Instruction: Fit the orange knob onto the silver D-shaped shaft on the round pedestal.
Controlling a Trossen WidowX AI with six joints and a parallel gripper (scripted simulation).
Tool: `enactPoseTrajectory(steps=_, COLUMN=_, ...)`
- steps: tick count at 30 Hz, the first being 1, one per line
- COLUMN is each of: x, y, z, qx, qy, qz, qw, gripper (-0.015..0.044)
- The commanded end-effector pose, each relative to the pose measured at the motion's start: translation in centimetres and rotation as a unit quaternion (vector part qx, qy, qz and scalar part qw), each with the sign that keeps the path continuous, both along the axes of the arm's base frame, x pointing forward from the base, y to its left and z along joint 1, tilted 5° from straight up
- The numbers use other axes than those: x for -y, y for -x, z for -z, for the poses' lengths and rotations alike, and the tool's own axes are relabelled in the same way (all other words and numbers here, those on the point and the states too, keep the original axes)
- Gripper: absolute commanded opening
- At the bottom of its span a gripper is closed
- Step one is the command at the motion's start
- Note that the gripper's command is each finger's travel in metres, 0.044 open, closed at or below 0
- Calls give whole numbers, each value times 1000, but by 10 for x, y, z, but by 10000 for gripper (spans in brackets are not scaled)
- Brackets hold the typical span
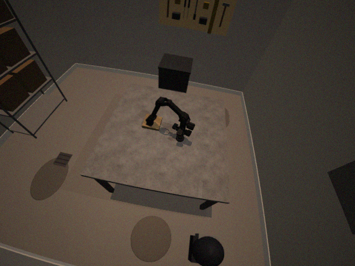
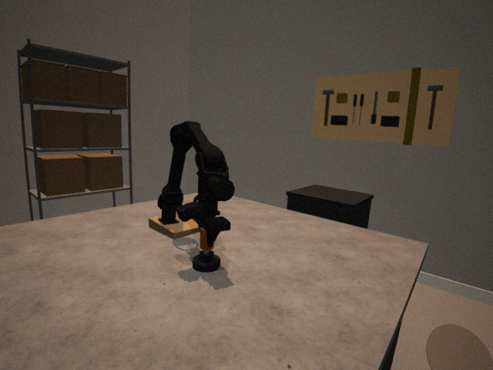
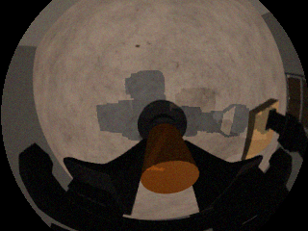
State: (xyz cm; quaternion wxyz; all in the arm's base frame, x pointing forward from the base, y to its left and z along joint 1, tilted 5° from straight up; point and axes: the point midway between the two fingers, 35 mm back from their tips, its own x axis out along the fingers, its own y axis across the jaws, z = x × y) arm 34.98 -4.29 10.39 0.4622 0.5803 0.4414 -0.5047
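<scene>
My gripper is shut on the orange knob and holds it upright, directly over the dark round pedestal. In the exterior view the knob's lower end sits just above the pedestal's raised hub. The silver shaft is hidden by the knob and fingers. In the wrist view the knob covers the middle of the pedestal, so the hole and the flat sides cannot be seen.
The arm's base stands on a tan wooden block behind the pedestal on the grey table. A dark cabinet stands beyond the table and a shelf with boxes on the left.
</scene>
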Motion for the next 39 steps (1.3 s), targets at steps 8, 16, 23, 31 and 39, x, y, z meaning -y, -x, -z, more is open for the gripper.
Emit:
enactPoseTrajectory(steps=8, x=1, y=0, z=-5, qx=0, qy=-3, qz=28, qw=1000, gripper=0)
enactPoseTrajectory(steps=16, x=0, y=-1, z=-2, qx=-4, qy=-11, qz=106, qw=994, gripper=0)
enactPoseTrajectory(steps=23, x=0, y=0, z=-1, qx=-4, qy=-11, qz=106, qw=994, gripper=0)
enactPoseTrajectory(steps=31, x=0, y=0, z=0, qx=-4, qy=-11, qz=106, qw=994, gripper=0)
enactPoseTrajectory(steps=39, x=0, y=-1, z=1, qx=-4, qy=-11, qz=106, qw=994, gripper=0)
